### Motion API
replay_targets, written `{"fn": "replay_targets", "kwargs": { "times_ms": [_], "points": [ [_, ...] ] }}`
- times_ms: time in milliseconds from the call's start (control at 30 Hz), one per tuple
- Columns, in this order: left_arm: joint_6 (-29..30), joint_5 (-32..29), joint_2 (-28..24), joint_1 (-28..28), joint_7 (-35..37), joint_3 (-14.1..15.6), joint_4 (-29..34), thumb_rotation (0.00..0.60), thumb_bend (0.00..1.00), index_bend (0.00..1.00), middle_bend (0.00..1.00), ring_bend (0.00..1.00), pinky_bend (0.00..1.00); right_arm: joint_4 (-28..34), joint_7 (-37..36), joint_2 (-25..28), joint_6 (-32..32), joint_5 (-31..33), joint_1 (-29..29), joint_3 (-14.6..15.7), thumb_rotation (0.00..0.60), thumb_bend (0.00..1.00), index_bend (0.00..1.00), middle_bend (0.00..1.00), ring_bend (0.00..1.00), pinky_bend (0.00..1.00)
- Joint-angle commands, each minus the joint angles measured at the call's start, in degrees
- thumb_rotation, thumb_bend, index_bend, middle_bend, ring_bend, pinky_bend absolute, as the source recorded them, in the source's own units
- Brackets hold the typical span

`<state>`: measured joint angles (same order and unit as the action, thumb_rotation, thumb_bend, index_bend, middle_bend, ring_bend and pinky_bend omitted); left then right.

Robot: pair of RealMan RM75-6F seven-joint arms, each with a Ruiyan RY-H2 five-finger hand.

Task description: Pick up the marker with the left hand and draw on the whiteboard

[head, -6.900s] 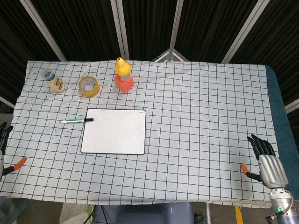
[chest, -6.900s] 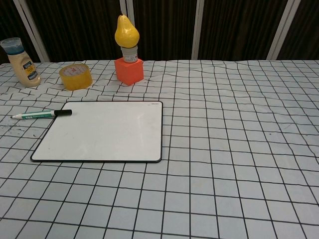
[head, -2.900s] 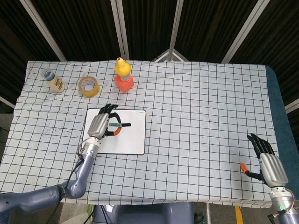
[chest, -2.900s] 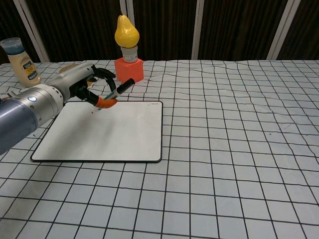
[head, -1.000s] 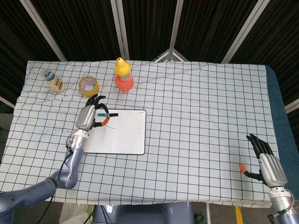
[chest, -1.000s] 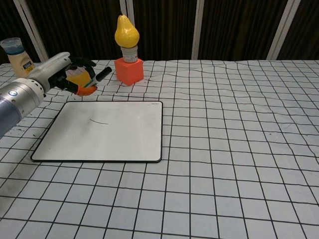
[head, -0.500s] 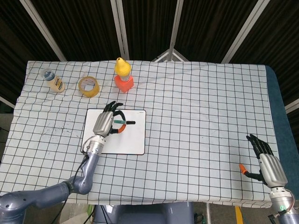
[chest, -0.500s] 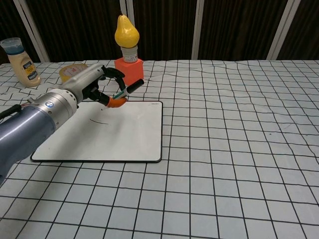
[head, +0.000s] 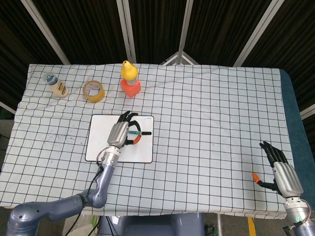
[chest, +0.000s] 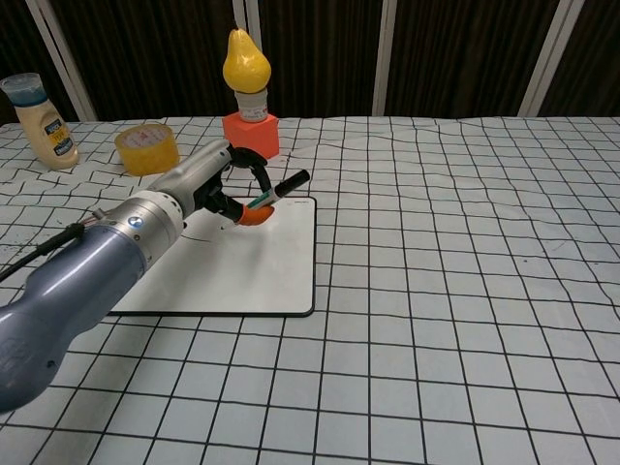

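My left hand (head: 122, 132) (chest: 221, 194) is over the right part of the whiteboard (head: 101, 147) (chest: 262, 271), pinching the green marker (head: 140, 132) (chest: 276, 193). The marker's black end points right, toward the board's right edge. Where its other end meets the board is hidden by the hand. A short dark stroke shows on the board just left of the hand in the chest view. My right hand (head: 283, 172) hovers over the table's front right corner, fingers apart and holding nothing; the chest view does not show it.
Along the back of the checked cloth stand a sauce bottle (head: 55, 84) (chest: 41, 120), a yellow tape roll (head: 93, 91) (chest: 147, 147), and a pear (head: 128, 71) (chest: 245, 61) on an orange block (head: 131, 87) (chest: 251, 136).
My left hand has carried the marker rightward across the whiteboard, from near its upper middle to its right part. The right hand has not moved.
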<state>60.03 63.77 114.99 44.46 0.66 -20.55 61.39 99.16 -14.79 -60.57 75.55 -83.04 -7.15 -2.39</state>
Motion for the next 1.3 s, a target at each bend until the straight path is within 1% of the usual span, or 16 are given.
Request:
{"fn": "replay_targets", "kwargs": {
  "times_ms": [33,500,833,1300],
  "points": [
    [-0.12,0.0,0.29,0.12,0.15,-0.06,-0.08,0.6,0.56,0.7,0.14,0.01,0.04,0.01,0.03,-0.01,-0.02,0.02,-0.02,-0.01,0.6,0.32,0.0,0.0,0.0,0.0],
    [-0.76,-0.08,1.53,0.85,0.01,-0.36,-1.35,0.6,0.56,0.7,0.14,0.01,0.04,0.11,-0.26,0.09,-0.09,0.11,-0.03,-0.02,0.6,0.32,0.0,0.0,0.0,0.0],
    [-0.96,0.02,1.46,0.45,-0.2,0.19,-1.63,0.6,0.56,0.7,0.14,0.01,0.04,0.14,-0.33,0.14,-0.06,0.04,-0.01,0.02,0.6,0.32,0.0,0.0,0.0,0.0],
    [0.07,0.17,-1.17,-3.34,-1.03,3.25,0.19,0.6,0.56,0.71,0.15,0.01,0.04,0.32,-0.27,0.13,0.15,0.1,0.09,-0.01,0.6,0.32,0.0,0.0,0.0,0.0]
  ]
}}
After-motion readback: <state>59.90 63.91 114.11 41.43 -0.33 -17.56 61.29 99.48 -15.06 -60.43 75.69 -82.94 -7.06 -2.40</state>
